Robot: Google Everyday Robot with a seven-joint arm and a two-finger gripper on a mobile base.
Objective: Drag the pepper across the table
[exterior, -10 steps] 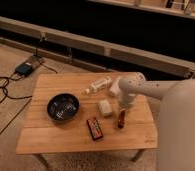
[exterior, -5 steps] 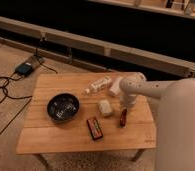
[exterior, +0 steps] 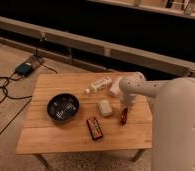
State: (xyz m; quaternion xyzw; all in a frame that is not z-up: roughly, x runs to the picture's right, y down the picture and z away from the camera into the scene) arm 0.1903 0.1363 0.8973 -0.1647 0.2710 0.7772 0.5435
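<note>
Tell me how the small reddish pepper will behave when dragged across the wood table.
The small tapered reddish pepper looks light, so it should slide easily on the smooth light wood table. Its rounded shape may roll sideways. The gripper sits right above it.

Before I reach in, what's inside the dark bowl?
The bowl shows only a dark interior with faint glints; nothing is distinguishable inside. The pincer is away from it, low over the pepper near the table's right edge.
</note>
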